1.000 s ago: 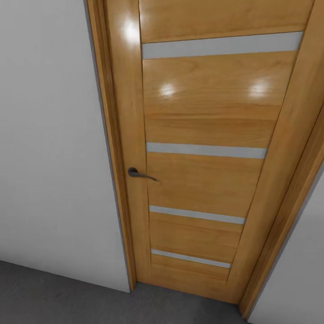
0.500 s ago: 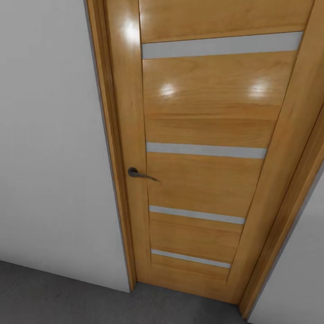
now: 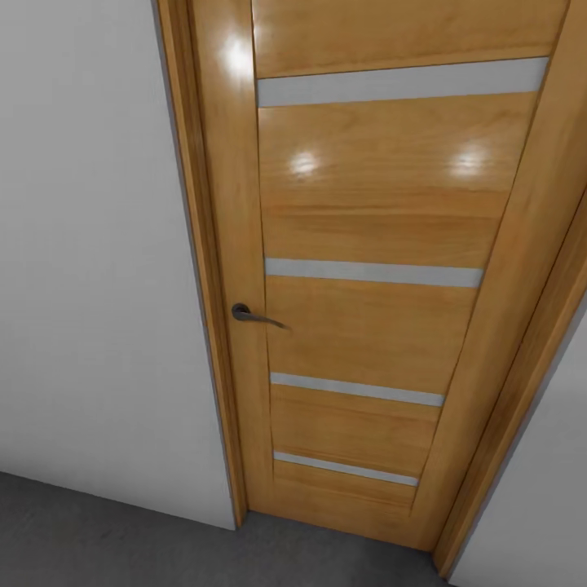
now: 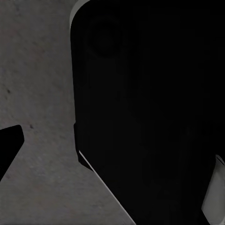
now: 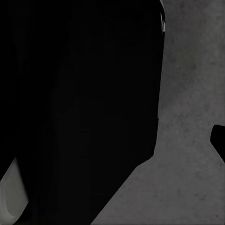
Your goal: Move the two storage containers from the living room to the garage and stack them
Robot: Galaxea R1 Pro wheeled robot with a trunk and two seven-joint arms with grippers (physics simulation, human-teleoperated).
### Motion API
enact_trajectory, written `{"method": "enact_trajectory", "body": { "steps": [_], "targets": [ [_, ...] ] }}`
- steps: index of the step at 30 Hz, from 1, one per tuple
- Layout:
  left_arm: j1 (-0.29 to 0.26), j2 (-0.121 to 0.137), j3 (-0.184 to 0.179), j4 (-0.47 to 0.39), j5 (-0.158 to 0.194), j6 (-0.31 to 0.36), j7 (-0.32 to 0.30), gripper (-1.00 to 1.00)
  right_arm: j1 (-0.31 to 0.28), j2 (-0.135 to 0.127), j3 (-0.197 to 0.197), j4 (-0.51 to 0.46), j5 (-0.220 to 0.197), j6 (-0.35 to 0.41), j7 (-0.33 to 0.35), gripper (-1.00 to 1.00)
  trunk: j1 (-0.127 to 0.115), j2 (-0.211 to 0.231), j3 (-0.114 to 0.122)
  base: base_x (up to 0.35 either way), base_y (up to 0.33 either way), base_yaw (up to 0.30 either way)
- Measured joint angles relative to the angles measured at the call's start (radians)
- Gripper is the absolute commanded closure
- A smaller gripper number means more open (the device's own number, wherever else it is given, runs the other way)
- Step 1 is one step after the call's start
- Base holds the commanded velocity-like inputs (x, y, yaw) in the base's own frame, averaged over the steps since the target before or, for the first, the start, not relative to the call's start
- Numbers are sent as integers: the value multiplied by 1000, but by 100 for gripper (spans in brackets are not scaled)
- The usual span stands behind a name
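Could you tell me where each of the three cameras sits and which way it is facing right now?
Head view: on the robot's head, facing a closed wooden door with a dark handle between grey-white walls.
Left wrist view: on the left arm, looking down at the concrete floor past a dark body part.
Right wrist view: on the right arm, the same floor beside a dark body part.
Shared: the grey floor.

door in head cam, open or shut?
Shut. The wooden door sits flush inside its frame, no gap at either edge, nothing visible past it. Its dark handle is level.
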Motion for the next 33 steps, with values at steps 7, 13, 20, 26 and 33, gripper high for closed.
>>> {"method": "enact_trajectory", "body": {
  "steps": [7, 13, 20, 26, 33],
  "targets": [
    [0, 0, 0, 0, 0, 0, 0, -100, 0, -1, 0, 0, -3, 0, 0, -100, 0, 0, 3, 0, 0, 0],
    [0, 0, 0, 0, 0, 0, 0, -100, 0, -1, 0, 0, -3, 0, 0, -100, 0, 0, 11, 0, 0, 0],
    [0, 0, 0, 0, 0, 0, 0, -100, 0, -1, 0, 0, -3, 0, 0, -100, 0, 0, 22, 0, 0, 0],
    [0, 0, -1, 0, 0, 0, 0, -100, 0, -1, 0, 0, -3, 0, 0, -100, 0, 0, 31, 0, 0, 0],
    [0, 0, 0, 0, 0, 0, 0, -100, 0, -1, 0, 0, -3, 0, 0, -100, 0, 0, 40, 0, 0, 0]
  ]
}}
